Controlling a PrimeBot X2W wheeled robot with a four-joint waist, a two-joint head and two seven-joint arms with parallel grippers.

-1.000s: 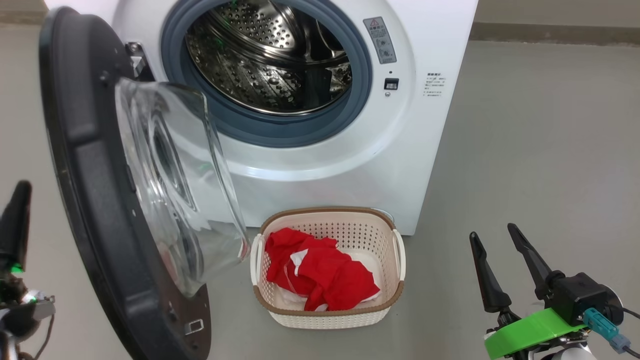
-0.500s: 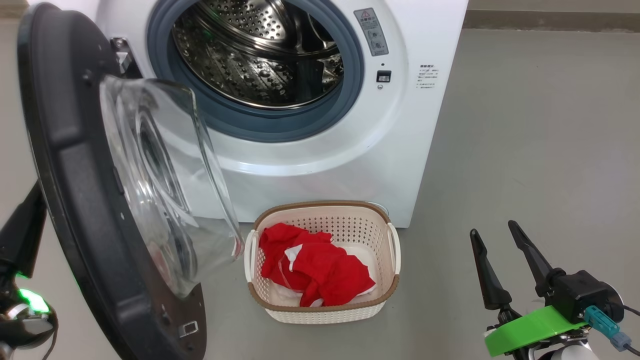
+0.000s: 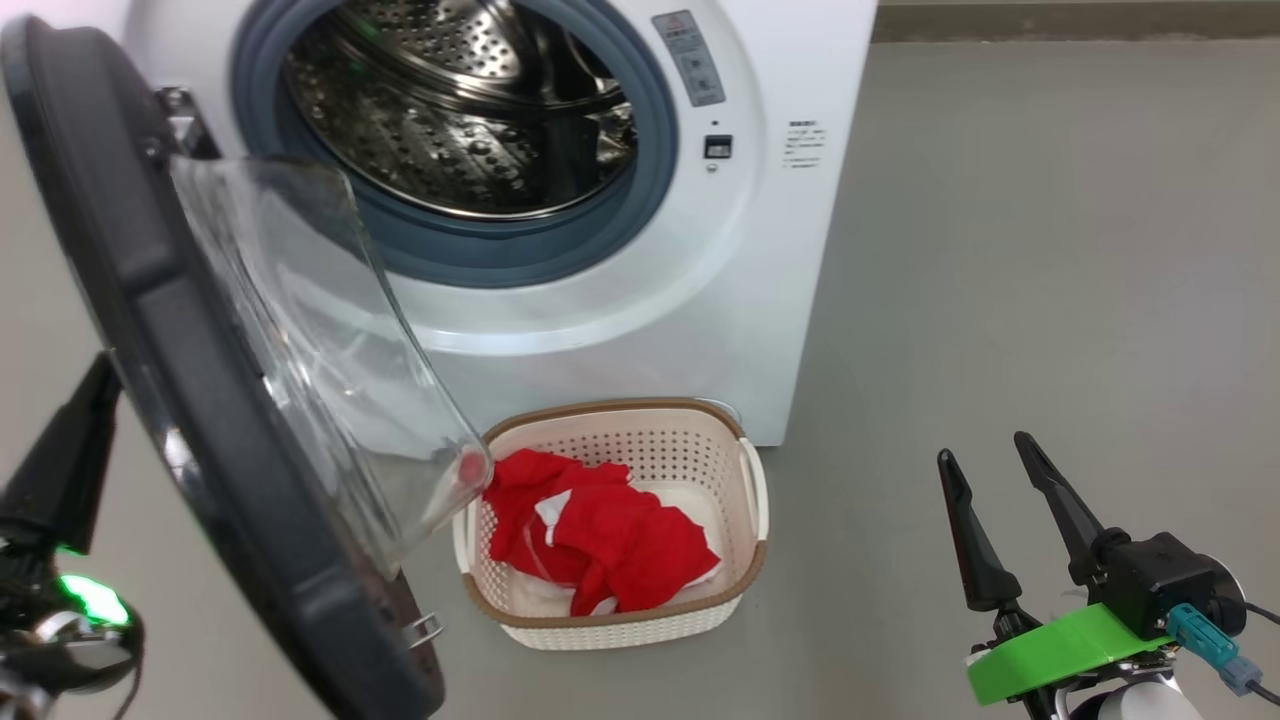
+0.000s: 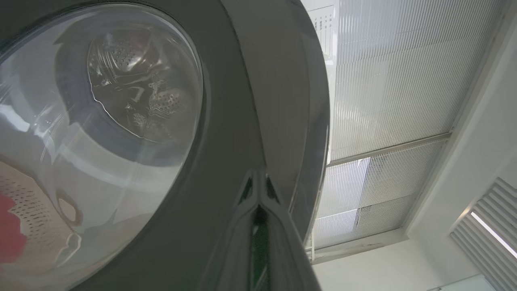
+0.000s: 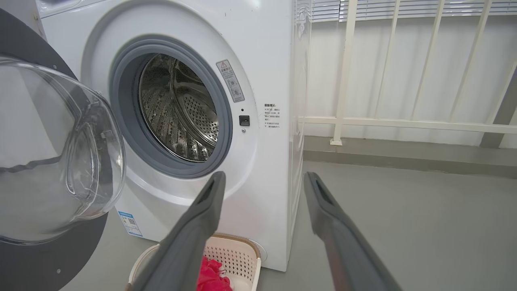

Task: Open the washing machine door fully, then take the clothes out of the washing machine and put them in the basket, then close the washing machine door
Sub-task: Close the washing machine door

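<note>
Left gripper (image 3: 100, 385), pinched closed, empty, is leaning on outer face of washing machine door (image 3: 190, 400), placed for closing push; right gripper (image 3: 983, 447) is idling, spread wide, empty.

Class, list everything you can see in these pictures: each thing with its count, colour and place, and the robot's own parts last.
washing machine: one, white, at the back
door: one, black rim and clear glass, swung open at the left
basket: one, cream with a brown rim, on the floor before the machine
clothes: one heap, red and white, inside the basket
floor: grey, under everything
railing: one, white, beyond the machine
left gripper: one, dark, shut, at the door's outer side
right gripper: one, dark, open, empty, right of the basket
</note>
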